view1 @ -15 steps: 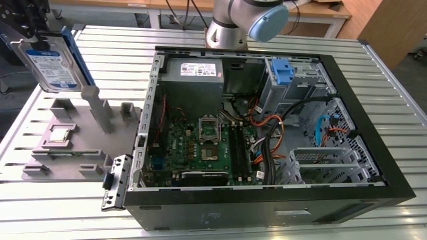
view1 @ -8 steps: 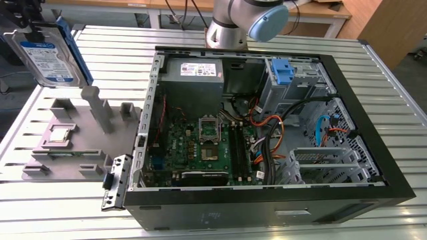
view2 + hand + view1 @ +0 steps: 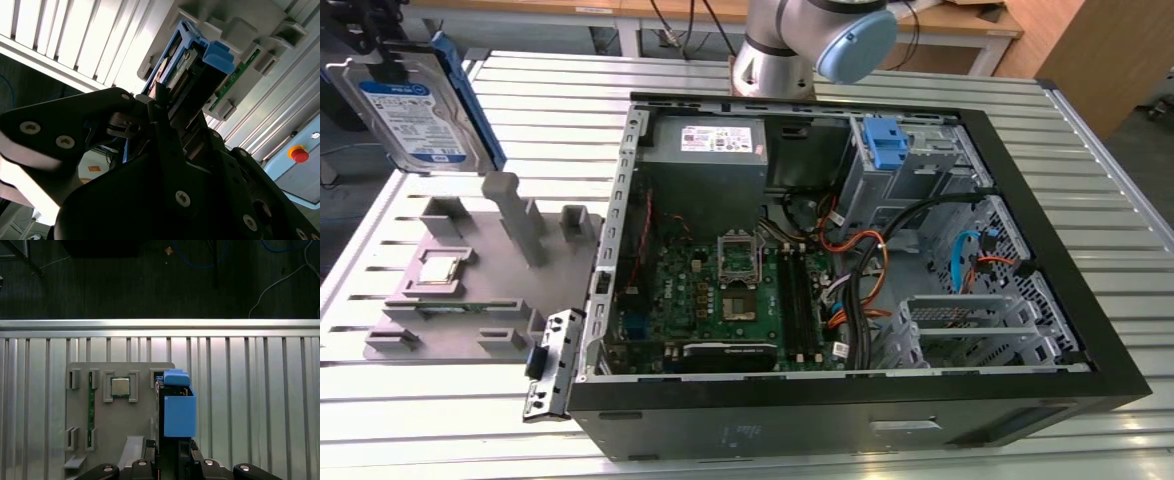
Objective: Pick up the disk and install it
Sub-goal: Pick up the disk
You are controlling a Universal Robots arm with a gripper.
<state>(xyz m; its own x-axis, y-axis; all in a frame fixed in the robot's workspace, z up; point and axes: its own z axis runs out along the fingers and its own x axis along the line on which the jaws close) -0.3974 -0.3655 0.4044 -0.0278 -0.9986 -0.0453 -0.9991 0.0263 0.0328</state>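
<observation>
The disk (image 3: 416,110) hangs in the air, on edge with its label facing out, at the far exterior view's left and well apart from the open computer case (image 3: 854,400). Its blue frame runs along one long edge. In both wrist views the blue end tab is at the disk's upper end, toward the camera.

The gripper (image 3: 171,446) is clamped on the disk, one dark finger pressed against each flat side near the end closest to the wrist.

The holder lies on the slatted metal table (image 3: 1121,250), just beside the case. A small square processor chip (image 3: 120,387) and a green memory stick (image 3: 91,405) sit in its slots.

Inside the case, a blue bracket (image 3: 886,140) stands upright in the metal drive bay at the back corner, near the arm (image 3: 814,40).
</observation>
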